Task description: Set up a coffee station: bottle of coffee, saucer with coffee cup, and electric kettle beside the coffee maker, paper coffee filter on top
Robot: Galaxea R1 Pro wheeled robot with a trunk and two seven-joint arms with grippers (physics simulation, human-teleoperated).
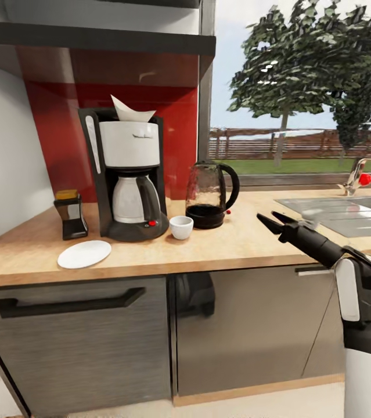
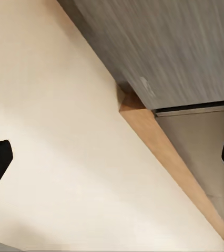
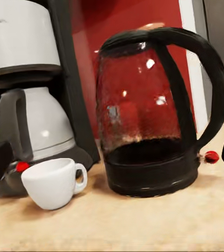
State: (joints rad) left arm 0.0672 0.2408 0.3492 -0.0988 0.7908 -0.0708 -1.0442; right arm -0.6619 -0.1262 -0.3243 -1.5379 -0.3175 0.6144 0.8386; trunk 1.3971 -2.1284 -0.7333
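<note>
The coffee maker stands on the kitchen countertop with the white paper coffee filter sticking out of its top. To its left sits the bottle of coffee, and the white saucer lies bare in front of that. The coffee cup rests directly on the counter at the machine's right. The electric kettle stands just beyond the cup. My right gripper hovers open over the counter, right of the kettle. My left gripper is open, facing floor and cabinet.
A steel sink with a tap is inset at the counter's right end. The dark kitchen shelf hangs above the coffee maker. Dark grey cabinet fronts run below, with a wall on the left.
</note>
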